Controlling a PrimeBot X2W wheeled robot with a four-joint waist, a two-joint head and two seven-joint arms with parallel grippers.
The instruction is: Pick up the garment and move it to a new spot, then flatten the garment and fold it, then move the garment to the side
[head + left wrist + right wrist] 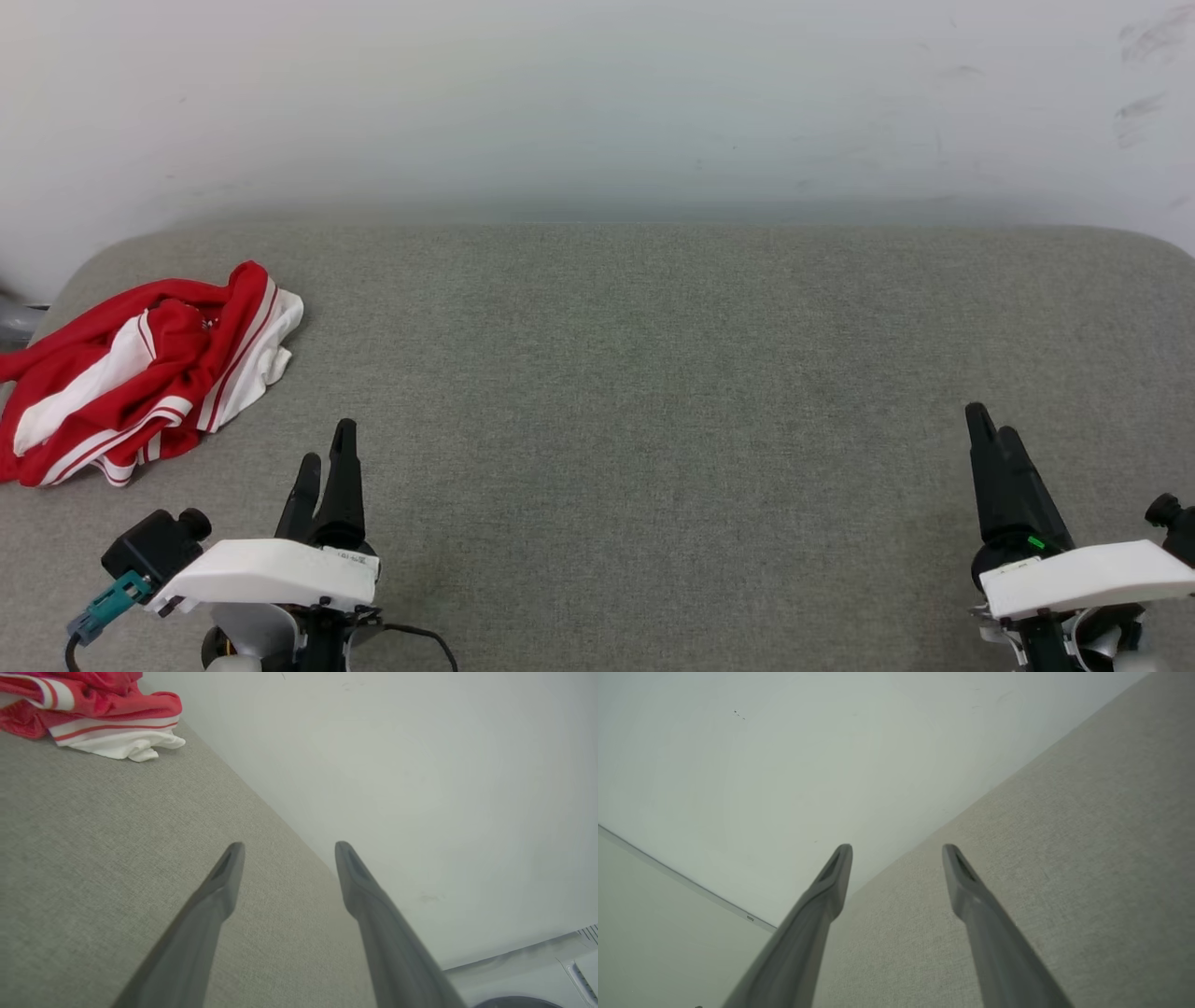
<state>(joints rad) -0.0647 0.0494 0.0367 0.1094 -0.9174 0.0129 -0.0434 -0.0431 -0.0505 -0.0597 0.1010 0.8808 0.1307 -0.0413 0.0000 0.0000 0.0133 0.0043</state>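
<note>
"Grippers first: how did the two of them stand?"

"Nearest the robot, the left gripper [329, 443] was at the lower left of the head view. Its two dark fingers were spread apart with nothing between them, and its own wrist view showed the gap plainly over bare grey cloth. The right gripper [990, 420] was at the lower right, likewise spread and empty. In its wrist view one finger stood before the wall and the other over the cloth."

"And what lay beneath them?"

"A grey fabric-covered surface [653, 373] with rounded far corners, running back to a pale wall [597, 93] marked by a few faint scuffs."

"Where was the jersey?"

"The red jersey [140, 373] lay crumpled in a heap at the far left of the surface, close to its left edge. It was beyond the left gripper, to that gripper's left, and not touching it. White panels and red-and-white striped trim showed among the folds, and a white piece stuck out toward the middle of the surface. The right gripper was well apart from it, on the opposite side."
</note>
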